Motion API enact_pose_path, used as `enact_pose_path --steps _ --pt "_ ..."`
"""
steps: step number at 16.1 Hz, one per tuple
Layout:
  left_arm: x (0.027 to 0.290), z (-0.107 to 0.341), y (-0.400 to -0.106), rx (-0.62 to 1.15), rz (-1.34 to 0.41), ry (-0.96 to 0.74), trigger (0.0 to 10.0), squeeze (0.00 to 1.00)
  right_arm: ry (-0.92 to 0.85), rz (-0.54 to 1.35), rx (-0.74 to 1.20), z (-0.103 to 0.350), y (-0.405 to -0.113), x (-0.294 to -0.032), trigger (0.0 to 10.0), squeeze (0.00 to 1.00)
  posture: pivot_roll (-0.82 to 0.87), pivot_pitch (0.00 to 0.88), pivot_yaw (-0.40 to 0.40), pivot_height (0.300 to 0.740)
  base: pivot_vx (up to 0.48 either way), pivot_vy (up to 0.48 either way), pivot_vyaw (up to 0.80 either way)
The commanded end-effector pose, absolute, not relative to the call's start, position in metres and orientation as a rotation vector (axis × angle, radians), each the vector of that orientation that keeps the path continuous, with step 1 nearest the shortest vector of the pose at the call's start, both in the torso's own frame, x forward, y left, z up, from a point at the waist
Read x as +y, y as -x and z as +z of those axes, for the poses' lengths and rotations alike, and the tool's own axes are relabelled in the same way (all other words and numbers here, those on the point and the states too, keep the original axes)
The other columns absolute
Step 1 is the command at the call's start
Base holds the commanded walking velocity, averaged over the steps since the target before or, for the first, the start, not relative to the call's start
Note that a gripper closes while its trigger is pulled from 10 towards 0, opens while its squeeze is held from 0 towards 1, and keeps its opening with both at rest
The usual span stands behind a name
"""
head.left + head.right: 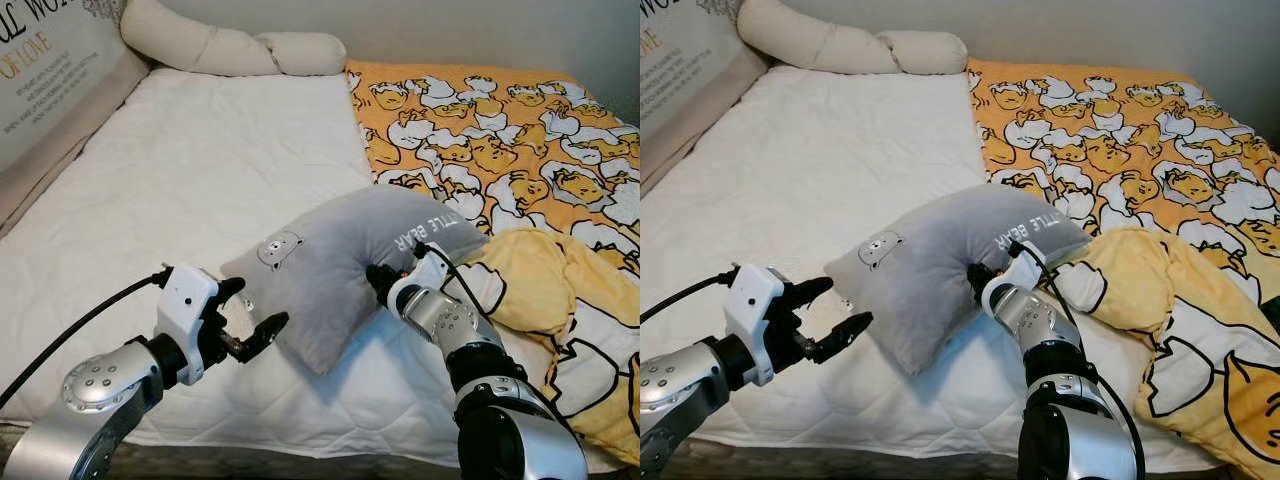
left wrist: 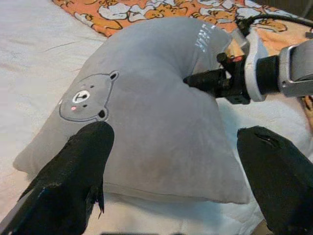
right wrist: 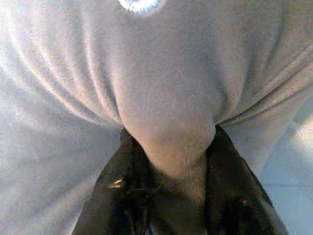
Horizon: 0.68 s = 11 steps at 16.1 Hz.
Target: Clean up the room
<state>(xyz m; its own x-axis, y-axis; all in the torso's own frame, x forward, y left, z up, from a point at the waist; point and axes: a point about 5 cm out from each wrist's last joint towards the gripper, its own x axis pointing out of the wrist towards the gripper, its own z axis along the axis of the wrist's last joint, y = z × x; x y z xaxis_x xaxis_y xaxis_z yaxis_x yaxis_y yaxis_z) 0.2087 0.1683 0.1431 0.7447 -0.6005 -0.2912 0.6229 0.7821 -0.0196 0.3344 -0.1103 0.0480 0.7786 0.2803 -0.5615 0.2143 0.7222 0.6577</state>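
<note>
A grey pillow (image 1: 330, 265) with a bear patch and white lettering lies bent on the white mattress near the bed's front edge. My right gripper (image 1: 379, 280) is shut on the pillow's near edge, pinching a fold of grey fabric (image 3: 166, 142) between its black fingers (image 3: 227, 181). My left gripper (image 1: 250, 318) stands open just left of the pillow's lower corner, fingertips apart and close to the fabric without holding it. In the left wrist view the pillow (image 2: 151, 107) sits between the two open fingers (image 2: 73, 171), with the right gripper (image 2: 215, 81) beyond.
A yellow duck-print blanket (image 1: 520, 150) covers the right half of the bed and is bunched up (image 1: 560, 300) beside the right arm. Long cream bolsters (image 1: 230, 45) lie at the head. A lettered headboard cushion (image 1: 50, 70) stands on the left. The white mattress (image 1: 180, 170) is bare.
</note>
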Motion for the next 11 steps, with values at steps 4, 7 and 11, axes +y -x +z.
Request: enact_pose_path --steps 4,7,11 --pt "0.168 0.136 -0.211 0.338 -0.729 -0.084 10.0 0.0 -0.753 0.061 0.706 0.053 -0.34 -0.105 0.0 0.0 -0.05 0.0 -0.05 0.74 0.0 0.0 0.0" --pt "0.171 0.135 -0.217 0.334 -0.72 -0.084 10.0 0.0 -0.731 0.069 0.69 0.058 -0.344 -0.105 0.0 0.0 -0.05 0.0 -0.052 0.74 0.0 0.0 0.0" --pt "0.186 0.133 -0.219 0.36 -0.692 -0.128 10.0 0.0 -0.698 0.18 0.606 0.093 -0.363 -0.092 0.0 0.0 -0.04 0.0 -0.047 0.74 0.0 0.0 0.0"
